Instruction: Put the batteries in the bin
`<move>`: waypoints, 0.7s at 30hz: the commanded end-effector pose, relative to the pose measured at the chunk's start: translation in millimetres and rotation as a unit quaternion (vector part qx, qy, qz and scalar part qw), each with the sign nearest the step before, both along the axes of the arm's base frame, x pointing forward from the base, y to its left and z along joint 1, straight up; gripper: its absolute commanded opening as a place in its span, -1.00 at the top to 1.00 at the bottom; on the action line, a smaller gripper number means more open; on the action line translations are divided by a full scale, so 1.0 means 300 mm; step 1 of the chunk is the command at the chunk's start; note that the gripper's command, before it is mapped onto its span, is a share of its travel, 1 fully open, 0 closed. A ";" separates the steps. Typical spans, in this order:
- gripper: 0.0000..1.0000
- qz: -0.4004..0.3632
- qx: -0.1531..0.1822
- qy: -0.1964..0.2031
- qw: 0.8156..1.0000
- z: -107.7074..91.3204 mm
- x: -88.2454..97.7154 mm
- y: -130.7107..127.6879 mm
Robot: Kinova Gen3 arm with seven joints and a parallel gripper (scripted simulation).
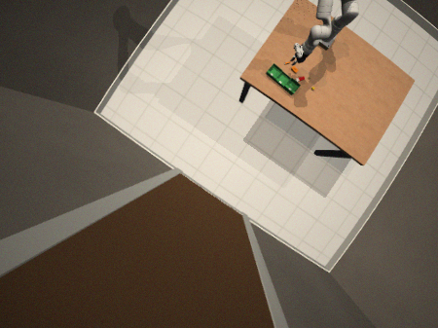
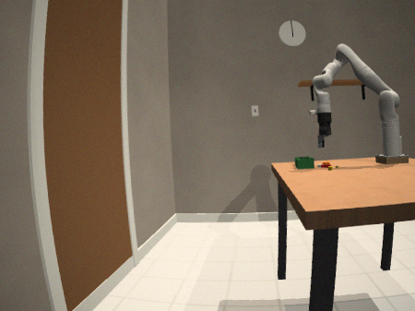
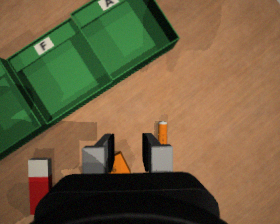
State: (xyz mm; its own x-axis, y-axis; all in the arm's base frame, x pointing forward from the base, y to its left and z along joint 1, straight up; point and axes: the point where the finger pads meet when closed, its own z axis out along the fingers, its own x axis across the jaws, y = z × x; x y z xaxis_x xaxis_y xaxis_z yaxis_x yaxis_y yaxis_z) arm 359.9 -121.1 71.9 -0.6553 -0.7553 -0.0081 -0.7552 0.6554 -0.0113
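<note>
Since your black two-finger gripper (image 3: 127, 152) hangs half open and empty above the brown wooden table (image 3: 225, 100), aim it at the small orange cylindrical battery (image 3: 162, 132) lying beside its right finger, near the green bin marked A (image 3: 167, 30).

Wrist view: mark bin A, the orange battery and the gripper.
bin A (image 3: 131, 37), wrist view, on its green floor.
orange battery (image 3: 162, 133), wrist view, on its orange body beside the right finger.
gripper (image 3: 126, 148), wrist view, midway between the open fingertips.
</note>
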 end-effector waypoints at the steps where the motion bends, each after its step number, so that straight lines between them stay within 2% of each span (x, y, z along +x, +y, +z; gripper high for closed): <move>1: -0.07 -0.012 0.000 0.006 1.000 -0.048 -0.076 -0.067; 5: -0.07 -0.012 0.000 0.006 1.000 -0.068 -0.113 -0.098; 21: -0.07 -0.012 0.000 0.006 1.000 -0.068 -0.101 -0.089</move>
State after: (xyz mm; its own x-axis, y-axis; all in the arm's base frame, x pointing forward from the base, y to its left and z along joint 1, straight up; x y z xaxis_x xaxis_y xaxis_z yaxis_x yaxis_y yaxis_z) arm 328.5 -148.6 51.2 -0.6753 -0.7376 -0.0004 -0.7376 0.6753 -0.0009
